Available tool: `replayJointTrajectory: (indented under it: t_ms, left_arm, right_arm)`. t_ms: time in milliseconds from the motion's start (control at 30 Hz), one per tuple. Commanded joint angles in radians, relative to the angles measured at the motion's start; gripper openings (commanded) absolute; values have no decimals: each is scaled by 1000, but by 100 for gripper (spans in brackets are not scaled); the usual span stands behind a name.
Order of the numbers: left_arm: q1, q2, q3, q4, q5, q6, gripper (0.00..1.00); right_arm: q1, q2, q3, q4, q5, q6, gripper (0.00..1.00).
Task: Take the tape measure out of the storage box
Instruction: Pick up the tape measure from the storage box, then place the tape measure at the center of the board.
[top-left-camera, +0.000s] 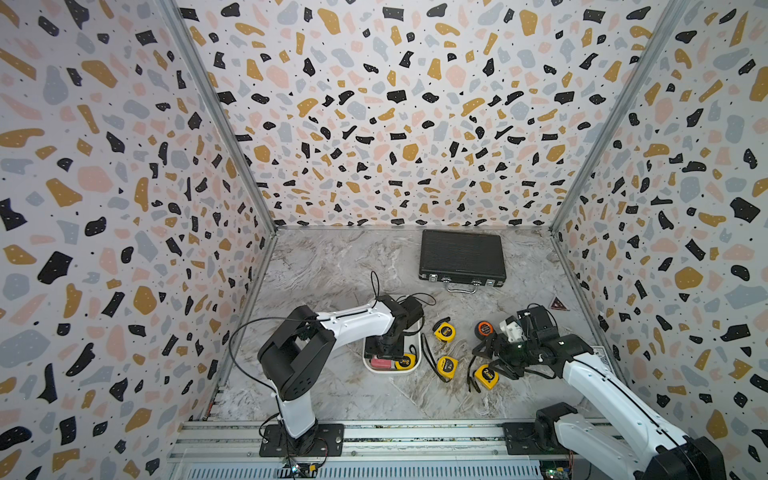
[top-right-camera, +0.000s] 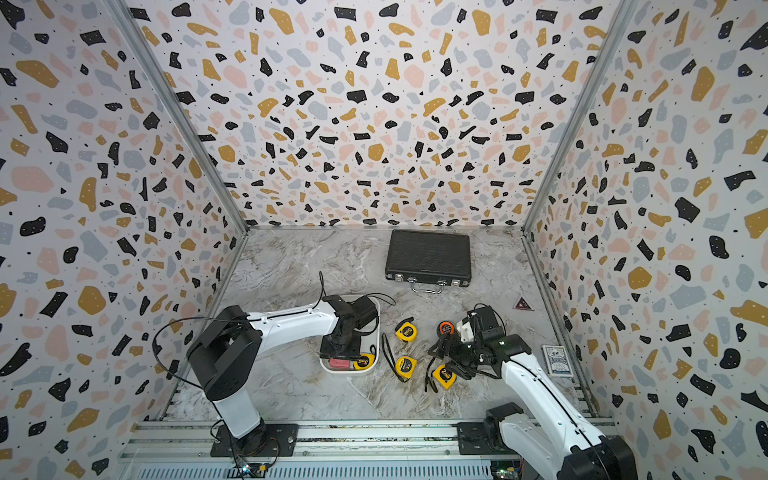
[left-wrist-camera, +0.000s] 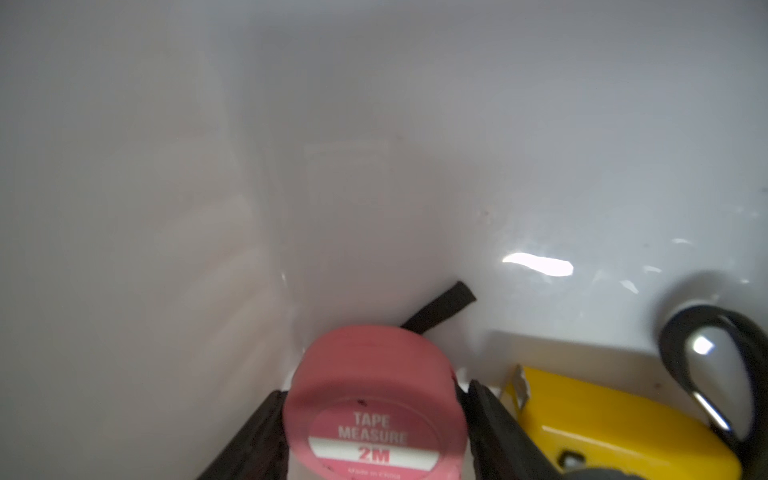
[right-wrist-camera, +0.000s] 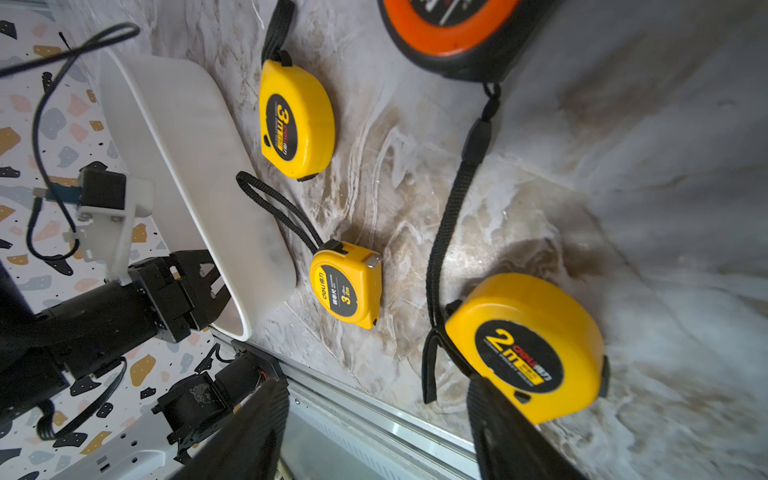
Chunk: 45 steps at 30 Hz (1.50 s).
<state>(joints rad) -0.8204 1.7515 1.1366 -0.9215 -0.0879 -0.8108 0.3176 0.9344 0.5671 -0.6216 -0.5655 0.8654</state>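
Note:
The storage box is a shallow white tray on the marble table, seen in both top views. My left gripper reaches down into it. Its black fingers press both sides of a pink tape measure marked 2M, which sits on the box floor near a corner. A yellow tape measure with a black strap lies beside it in the box. My right gripper hangs open over the table by a yellow 2m tape measure, with nothing between its fingers.
Two more yellow tape measures and an orange-and-black one lie on the table right of the box. A closed black briefcase stands at the back. A card box lies by the right wall.

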Motion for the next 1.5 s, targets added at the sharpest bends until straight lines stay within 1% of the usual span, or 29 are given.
replayJointTrajectory:
  t_ms: [0, 200, 367, 567, 767, 833, 967, 1200, 1300, 1467]
  left_arm:
    - [-3, -98, 73, -69, -3, -54, 0]
    - [-4, -183, 179, -148, -23, -117, 0]
    - [-4, -237, 246, -151, -5, -202, 0]
    - [-4, -278, 292, -67, 41, -332, 0]
    - [-5, -268, 308, 52, 124, -467, 0]
    - [-4, -264, 305, 92, 157, -510, 0]
    - [-5, -248, 304, 169, 224, -571, 0]
    - [-8, -227, 312, 229, 308, -620, 0]
    - [-11, -229, 304, 239, 329, -631, 0]
    - [-12, -240, 277, 258, 348, -640, 0]
  right_arm:
    - [42, 8, 65, 45, 6, -16, 74]
    - [152, 23, 99, 138, 68, 17, 74]
    - [247, 4, 112, 230, 153, 42, 74]
    - [380, -19, 103, 366, 280, 39, 75]
    - [496, -16, 74, 551, 397, 12, 77]
    - [516, -7, 71, 610, 421, -2, 78]
    - [532, 27, 67, 693, 426, -26, 80]
    - [538, 58, 62, 770, 433, -40, 81]
    - [538, 66, 59, 787, 443, -43, 79]
    - [538, 72, 47, 815, 452, -40, 68]
